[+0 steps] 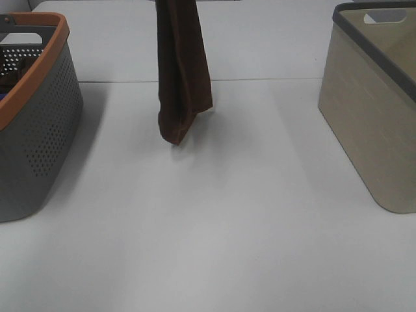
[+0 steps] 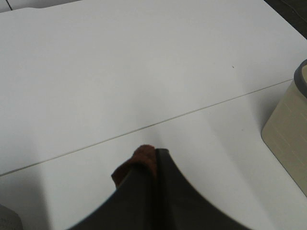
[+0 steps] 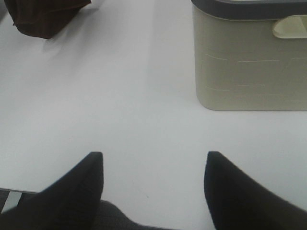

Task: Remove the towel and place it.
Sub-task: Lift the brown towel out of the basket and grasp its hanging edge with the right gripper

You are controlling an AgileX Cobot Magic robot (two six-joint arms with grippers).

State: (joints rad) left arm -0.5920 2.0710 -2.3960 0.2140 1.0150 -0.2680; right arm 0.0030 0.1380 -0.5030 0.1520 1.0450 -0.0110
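Overhead view of a white table [image 1: 214, 227] with 2 baskets and 1 suspended cloth.

(a) The towel [image 1: 184, 78], dark brown, hangs as a narrow folded column at 12 o'clock from the table centre. Its upper end leaves the frame. Its lowest corner is close above the table, and whether it touches cannot be told. A faint shadow lies beside that corner.

(b) A grey basket [image 1: 39, 130] with perforated walls and an orange rim stands at 9 o'clock, well apart from the towel. Dark contents show inside, too small to identify.

(c) A beige basket [image 1: 370, 123] with a dark grey rim and a handle slot stands at 3 o'clock, also well apart from the towel.

(d) Left wrist view: the left gripper [image 2: 156, 154] has its 2 dark fingers pressed together, pinching a tuft of the towel [image 2: 143, 160] at their tips, so the claw is closed on the cloth. A thin seam crosses the table beyond it.

(e) Right wrist view: the right gripper [image 3: 153, 163] holds its 2 fingers wide apart over bare table, with nothing between them, so the claw is open. The beige basket [image 3: 249, 62] and the towel's lower end [image 3: 45, 17] lie ahead of it.
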